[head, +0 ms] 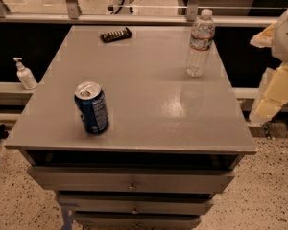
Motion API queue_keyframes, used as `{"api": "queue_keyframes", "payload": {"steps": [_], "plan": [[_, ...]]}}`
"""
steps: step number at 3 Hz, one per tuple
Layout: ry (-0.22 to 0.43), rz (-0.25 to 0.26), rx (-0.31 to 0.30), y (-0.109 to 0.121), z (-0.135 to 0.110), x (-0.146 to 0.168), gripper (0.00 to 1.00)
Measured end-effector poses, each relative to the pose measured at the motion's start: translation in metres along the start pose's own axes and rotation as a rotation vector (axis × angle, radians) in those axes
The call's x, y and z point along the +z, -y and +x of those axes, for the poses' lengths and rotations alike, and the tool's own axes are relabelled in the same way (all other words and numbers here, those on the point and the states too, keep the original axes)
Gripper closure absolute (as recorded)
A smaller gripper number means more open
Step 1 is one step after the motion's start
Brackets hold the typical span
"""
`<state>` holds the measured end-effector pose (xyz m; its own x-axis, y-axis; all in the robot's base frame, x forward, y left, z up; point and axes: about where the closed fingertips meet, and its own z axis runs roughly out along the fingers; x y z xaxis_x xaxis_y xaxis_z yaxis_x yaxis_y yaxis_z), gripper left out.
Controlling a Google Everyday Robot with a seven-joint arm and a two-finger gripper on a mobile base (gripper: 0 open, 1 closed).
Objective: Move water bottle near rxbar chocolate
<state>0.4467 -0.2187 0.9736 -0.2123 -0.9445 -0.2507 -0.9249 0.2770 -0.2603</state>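
Observation:
The water bottle [200, 43] is a tall clear plastic bottle with a white cap and a white-and-red label. It stands upright near the far right corner of the grey table [144, 95]. The rxbar chocolate [115, 34] is a flat dark brown bar that lies near the far edge, left of centre and well apart from the bottle. My gripper [276, 92], cream-coloured, hangs off the table's right side, about level with the bottle's top and to its right, touching nothing.
A blue soda can [91, 107] stands upright at the front left of the table. A small white pump bottle [25, 74] sits on a ledge to the left, off the table. Drawers [132, 181] lie below the tabletop. A rail runs behind the table.

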Motion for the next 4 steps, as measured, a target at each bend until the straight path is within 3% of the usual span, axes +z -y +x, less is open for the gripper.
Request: {"api": "queue_keyframes", "payload": {"steps": [1,3,4], "plan": [[0.118,0.038,0.03,0.029,0.002,0.016,0.0],[0.344,0.133,0.125,0.104,-0.018,0.064,0.0],[0.41,0.177,0.166,0.139,-0.028,0.084,0.0]]}}
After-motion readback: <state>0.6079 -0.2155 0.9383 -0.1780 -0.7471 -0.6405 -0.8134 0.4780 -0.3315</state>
